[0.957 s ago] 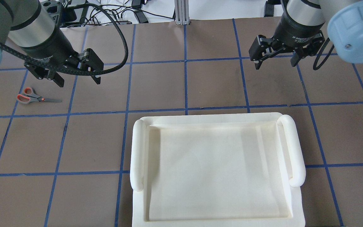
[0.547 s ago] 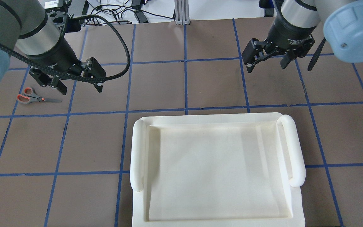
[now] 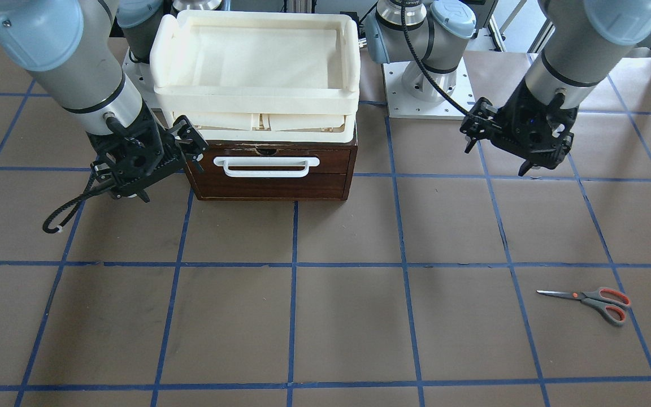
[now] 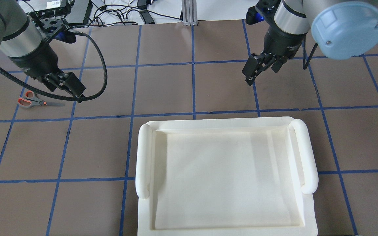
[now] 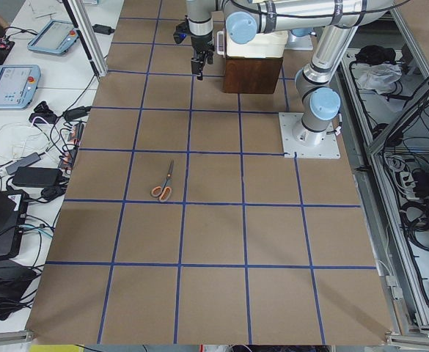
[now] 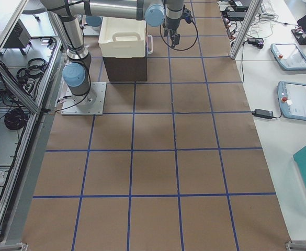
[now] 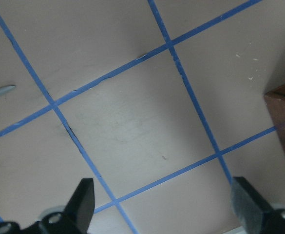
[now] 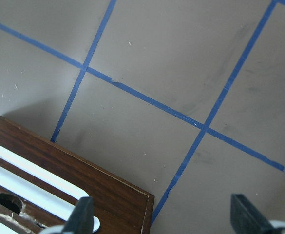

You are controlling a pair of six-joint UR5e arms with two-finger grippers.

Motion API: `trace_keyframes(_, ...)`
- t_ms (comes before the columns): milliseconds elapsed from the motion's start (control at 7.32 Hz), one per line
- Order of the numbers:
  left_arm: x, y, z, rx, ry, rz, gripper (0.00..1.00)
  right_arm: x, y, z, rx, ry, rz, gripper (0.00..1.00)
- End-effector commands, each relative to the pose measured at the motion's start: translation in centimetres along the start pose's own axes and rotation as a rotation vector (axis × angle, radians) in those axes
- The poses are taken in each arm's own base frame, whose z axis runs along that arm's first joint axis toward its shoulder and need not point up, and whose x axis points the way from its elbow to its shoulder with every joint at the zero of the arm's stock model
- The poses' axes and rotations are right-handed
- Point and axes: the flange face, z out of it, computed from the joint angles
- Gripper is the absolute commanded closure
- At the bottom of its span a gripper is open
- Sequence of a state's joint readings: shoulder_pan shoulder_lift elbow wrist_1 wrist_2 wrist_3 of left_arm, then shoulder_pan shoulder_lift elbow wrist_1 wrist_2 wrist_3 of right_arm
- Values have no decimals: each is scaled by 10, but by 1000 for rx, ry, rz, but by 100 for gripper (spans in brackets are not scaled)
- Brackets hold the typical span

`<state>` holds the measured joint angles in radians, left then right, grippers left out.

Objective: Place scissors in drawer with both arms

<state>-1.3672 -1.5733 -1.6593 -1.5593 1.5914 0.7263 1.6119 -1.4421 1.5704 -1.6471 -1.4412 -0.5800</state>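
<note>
The scissors (image 3: pixel 588 299) lie flat and closed on the brown worktop (image 3: pixel 348 316), out on the robot's left side. They are well apart from the drawer (image 3: pixel 272 182), with nothing touching them. Seen from across the worktop, their blades point left toward the middle and the orange-lined loops lie to the right.

The drawer is pushed shut in its dark wooden case, and its white handle (image 3: pixel 269 164) faces away from the robot. Two cream trays (image 3: pixel 257 102) are stacked on top of the case.

The left gripper (image 7: pixel 161 187) hangs above the worktop with its fingers spread wide and nothing between them. It is nearer the robot than the scissors. Its wrist camera catches only the blade tip (image 7: pixel 1 91) at the far left edge and a corner of the wooden case at the right.

The right gripper (image 8: pixel 161 202) is also empty, with its fingers spread. It hovers just beside the drawer front on the robot's right, close to the end of the handle. From these views I cannot tell whether it touches the wood. Its camera shows the drawer's corner and part of the white handle low on the left.
</note>
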Motion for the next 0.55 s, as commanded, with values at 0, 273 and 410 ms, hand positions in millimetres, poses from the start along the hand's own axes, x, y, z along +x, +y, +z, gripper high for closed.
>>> trace_keyframes(0,-72,16,23,-4,3,266,0,-29,-17,15,18,-52,-330,0)
trace_keyframes(273,-118,25,46,-34,-8,423,0,-46,-35,42,44,-140,-538,0)
trace_keyframes(410,-152,34,59,-15,-19,486,0,-57,-46,65,7,-157,-617,0)
